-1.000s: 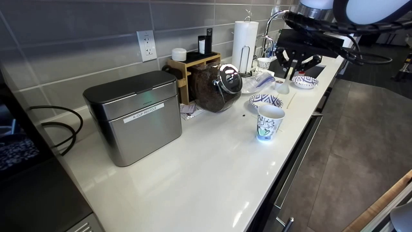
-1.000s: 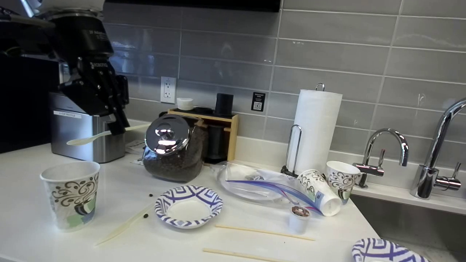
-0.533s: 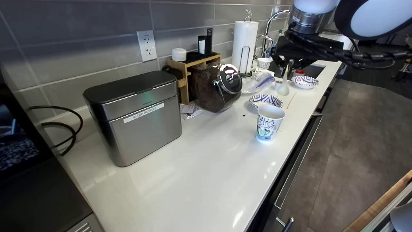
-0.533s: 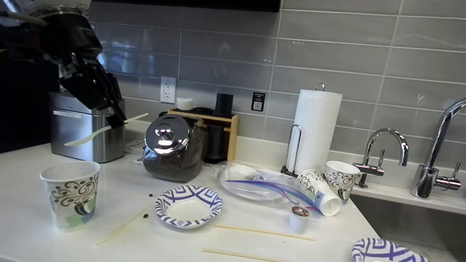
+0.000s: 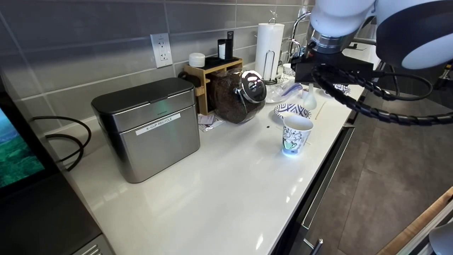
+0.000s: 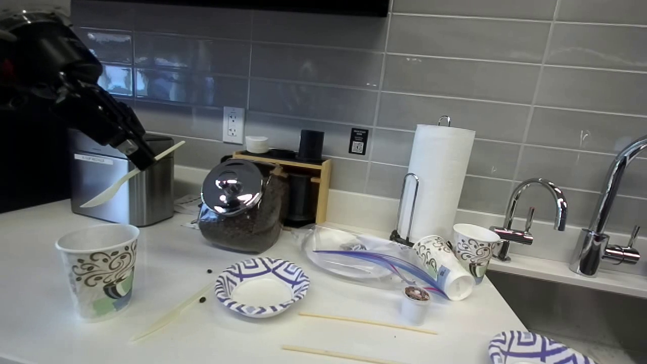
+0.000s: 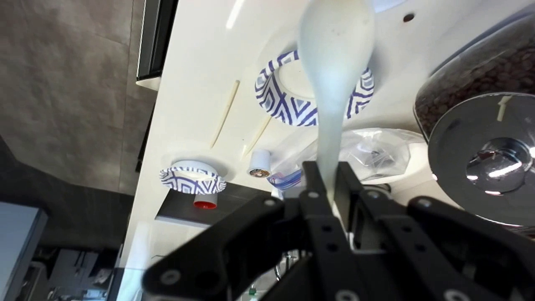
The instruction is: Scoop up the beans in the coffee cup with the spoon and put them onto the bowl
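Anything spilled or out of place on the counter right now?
Yes: two dark bits, probably spilled beans, lie loose on the counter beside the bowl. A patterned cup near the sink lies tipped over, while the cup beside it stands upright.

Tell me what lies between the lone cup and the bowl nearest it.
In an exterior view, a pale utensil lies between cup and bowl, with a dark bean beside it; a second bean sits nearer the wall.
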`<control>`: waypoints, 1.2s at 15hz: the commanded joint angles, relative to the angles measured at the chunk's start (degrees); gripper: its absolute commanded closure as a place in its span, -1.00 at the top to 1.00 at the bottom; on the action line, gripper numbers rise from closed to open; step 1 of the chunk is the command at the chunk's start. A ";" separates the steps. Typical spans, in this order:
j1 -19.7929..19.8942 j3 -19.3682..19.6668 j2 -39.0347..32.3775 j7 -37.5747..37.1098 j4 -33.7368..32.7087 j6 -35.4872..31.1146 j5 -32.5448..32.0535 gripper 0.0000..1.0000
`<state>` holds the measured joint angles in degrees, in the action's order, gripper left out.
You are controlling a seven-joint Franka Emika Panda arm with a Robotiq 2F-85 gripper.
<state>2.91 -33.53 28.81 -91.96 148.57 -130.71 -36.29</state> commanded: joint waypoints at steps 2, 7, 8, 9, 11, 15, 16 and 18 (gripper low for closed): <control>-1.42 -1.94 -1.72 -10.91 0.23 4.59 -7.55 -0.93; -3.88 -0.97 -4.94 -20.55 0.23 6.50 -13.02 -0.93; -4.47 -0.73 -5.84 -22.18 0.17 6.69 -13.83 -0.93; -5.12 -0.37 -6.81 -23.44 -0.01 6.95 -14.40 -0.93; -6.28 0.34 -8.26 -25.92 -0.20 7.22 -16.07 -0.93; -8.83 2.13 -11.07 -30.12 -0.85 9.12 -20.12 -0.93; -9.83 2.50 -12.05 -30.61 -1.14 9.86 -20.77 -0.93; -11.67 3.31 -13.92 -31.52 -1.76 11.19 -21.23 -0.93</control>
<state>-5.21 -31.87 18.80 -119.79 148.38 -122.64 -55.22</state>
